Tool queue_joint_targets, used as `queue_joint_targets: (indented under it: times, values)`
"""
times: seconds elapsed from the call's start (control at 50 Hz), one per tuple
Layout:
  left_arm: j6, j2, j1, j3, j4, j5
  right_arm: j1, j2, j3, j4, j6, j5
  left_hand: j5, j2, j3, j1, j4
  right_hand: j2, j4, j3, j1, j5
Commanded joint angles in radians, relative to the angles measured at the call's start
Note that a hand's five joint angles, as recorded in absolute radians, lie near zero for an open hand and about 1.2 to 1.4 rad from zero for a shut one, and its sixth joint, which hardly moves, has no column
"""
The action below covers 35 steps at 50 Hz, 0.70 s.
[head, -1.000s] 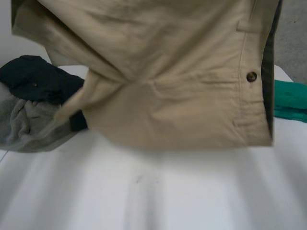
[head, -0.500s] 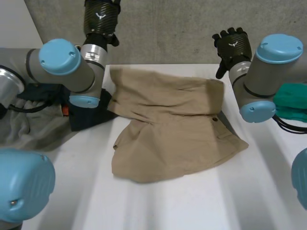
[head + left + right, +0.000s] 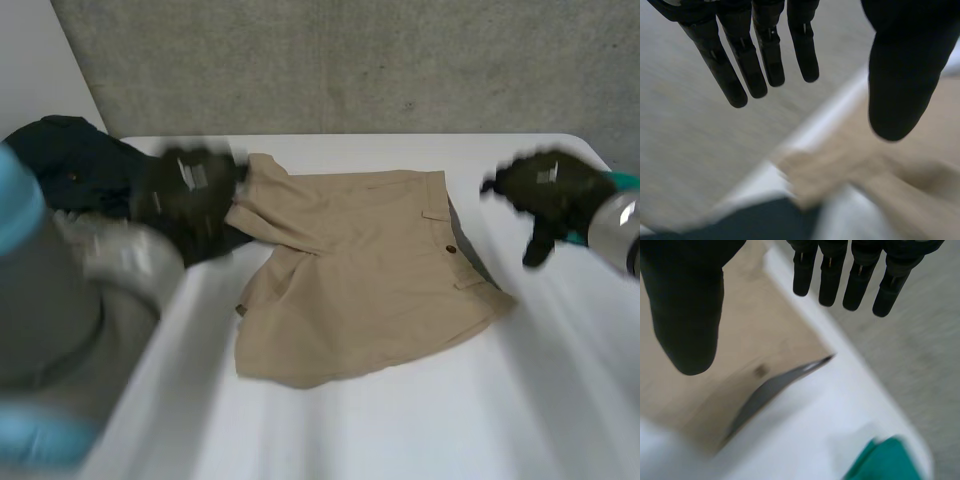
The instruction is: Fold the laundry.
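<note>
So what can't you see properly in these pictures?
Head view: the left arm hides part of the dark clothes.
Head view: the left hand covers part of the dark clothes too.
Right wrist view: the green cloth is cut off at the edge; the thumb of the right hand covers some of the shorts.

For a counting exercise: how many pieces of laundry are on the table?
4: tan shorts in the centre, dark garment and grey cloth at the left, green cloth at the right. The left arm may hide more.
</note>
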Motion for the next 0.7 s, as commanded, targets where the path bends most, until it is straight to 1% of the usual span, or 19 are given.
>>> queue_joint_targets:
  times: [0.02, 0.06, 0.12, 0.14, 0.26, 0.28, 0.42, 0.5, 0.52, 0.54, 0.56, 0.6, 0.7]
  values:
    - [-0.056, 0.014, -0.08, -0.255, -0.067, 0.042, -0.074, 0.005, 0.241, -0.108, -0.134, -0.115, 0.038, 0.041, 0.04, 0.021, 0.038, 0.127, 0.12, 0.119, 0.12, 0.112]
    - [-0.084, 0.003, -0.074, -0.276, -0.055, 0.05, -0.091, 0.015, 0.289, -0.182, -0.138, -0.16, -0.02, -0.018, -0.019, -0.038, -0.021, 0.154, 0.146, 0.145, 0.146, 0.139]
    - [-0.135, -0.065, -0.063, -0.296, -0.006, 0.069, -0.104, 0.039, 0.315, -0.245, -0.134, -0.198, -0.1, -0.097, -0.098, -0.117, -0.101, 0.154, 0.146, 0.145, 0.146, 0.139]
    - [-0.151, -0.102, -0.052, -0.296, 0.02, 0.07, -0.108, 0.074, 0.319, -0.277, -0.129, -0.215, -0.117, -0.115, -0.115, -0.135, -0.118, 0.157, 0.149, 0.148, 0.149, 0.142]
    - [-0.158, -0.135, 0.014, -0.296, 0.118, 0.07, -0.105, 0.171, 0.309, -0.349, -0.131, -0.225, -0.144, -0.142, -0.142, -0.161, -0.145, 0.227, 0.219, 0.219, 0.219, 0.212]
    - [-0.156, -0.138, 0.028, -0.295, 0.143, 0.07, -0.102, 0.185, 0.306, -0.363, -0.134, -0.225, -0.144, -0.142, -0.142, -0.161, -0.145, 0.271, 0.263, 0.262, 0.263, 0.256]
    - [-0.149, -0.162, 0.035, -0.284, 0.185, 0.072, -0.098, 0.245, 0.286, -0.423, -0.135, -0.22, -0.123, -0.121, -0.122, -0.141, -0.124, 0.433, 0.425, 0.424, 0.425, 0.417]
    - [-0.149, -0.182, 0.035, -0.275, 0.186, 0.072, -0.098, 0.265, 0.275, -0.429, -0.134, -0.223, -0.077, -0.074, -0.075, -0.094, -0.077, 0.644, 0.636, 0.635, 0.636, 0.628]
    - [-0.149, -0.187, 0.034, -0.269, 0.192, 0.072, -0.096, 0.271, 0.266, -0.429, -0.131, -0.22, -0.071, -0.068, -0.069, -0.088, -0.071, 0.836, 0.828, 0.827, 0.828, 0.821]
    - [-0.149, -0.191, 0.034, -0.266, 0.198, 0.072, -0.096, 0.272, 0.264, -0.429, -0.131, -0.22, -0.059, -0.057, -0.057, -0.076, -0.06, 0.966, 0.958, 0.957, 0.958, 0.951]
    - [-0.149, -0.196, 0.032, -0.264, 0.204, 0.072, -0.095, 0.274, 0.261, -0.429, -0.131, -0.22, -0.036, -0.033, -0.034, -0.053, -0.036, 1.01, 1.002, 1.001, 1.002, 0.995]
    - [-0.147, -0.21, 0.031, -0.258, 0.233, 0.072, -0.096, 0.272, 0.261, -0.431, -0.131, -0.218, 0.04, 0.043, 0.042, 0.023, 0.04, 1.01, 1.002, 1.001, 1.002, 0.995]
    - [-0.144, -0.236, 0.023, -0.241, 0.295, 0.072, -0.098, 0.271, 0.27, -0.432, -0.128, -0.205, 0.114, 0.117, 0.116, 0.097, 0.114, 1.01, 1.002, 1.001, 1.002, 0.995]
